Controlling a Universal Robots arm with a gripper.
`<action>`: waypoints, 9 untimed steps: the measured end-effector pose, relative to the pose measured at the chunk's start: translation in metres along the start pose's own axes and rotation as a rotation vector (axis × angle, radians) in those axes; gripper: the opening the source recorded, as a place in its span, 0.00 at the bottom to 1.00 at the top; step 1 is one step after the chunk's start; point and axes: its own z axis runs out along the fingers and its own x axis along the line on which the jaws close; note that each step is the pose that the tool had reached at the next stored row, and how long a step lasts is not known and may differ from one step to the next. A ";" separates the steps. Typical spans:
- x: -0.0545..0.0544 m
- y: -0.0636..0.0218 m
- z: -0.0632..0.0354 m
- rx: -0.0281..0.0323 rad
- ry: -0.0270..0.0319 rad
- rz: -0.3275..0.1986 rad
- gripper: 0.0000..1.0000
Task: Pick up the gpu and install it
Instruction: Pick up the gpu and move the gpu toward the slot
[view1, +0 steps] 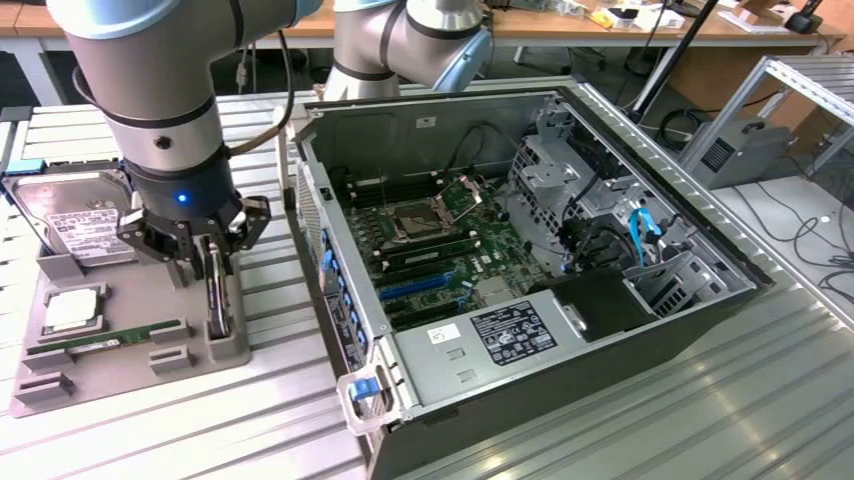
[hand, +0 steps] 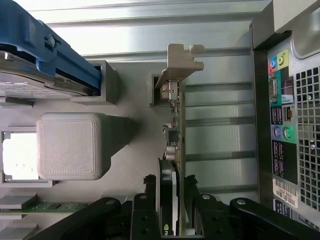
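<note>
Squeezing evenly should work: the thin dark gpu card (hand: 176, 125) with silver bracket (hand: 182, 60) stands between the part-open black fingers (hand: 149, 205), which hold nothing.

open computer case (view1: 387, 140), grey parts tray (view1: 114, 375), hard drive (view1: 78, 220), green memory stick (view1: 114, 340), slatted metal table (view1: 694, 420)

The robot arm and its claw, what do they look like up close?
The arm is a thick silver-grey tube with pale blue joint caps and black bands. It has a blue light near the wrist and a black cable running alongside. The claw is black, built from jointed links dotted with round bolts.
</note>
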 end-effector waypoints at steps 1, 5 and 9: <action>0.000 0.0000 0.0007 0.0001 0.0001 0.000 0.36; 0.000 -0.0001 0.0014 0.0000 0.0001 0.000 0.36; 0.000 -0.0001 0.0014 0.0000 0.0001 0.000 0.35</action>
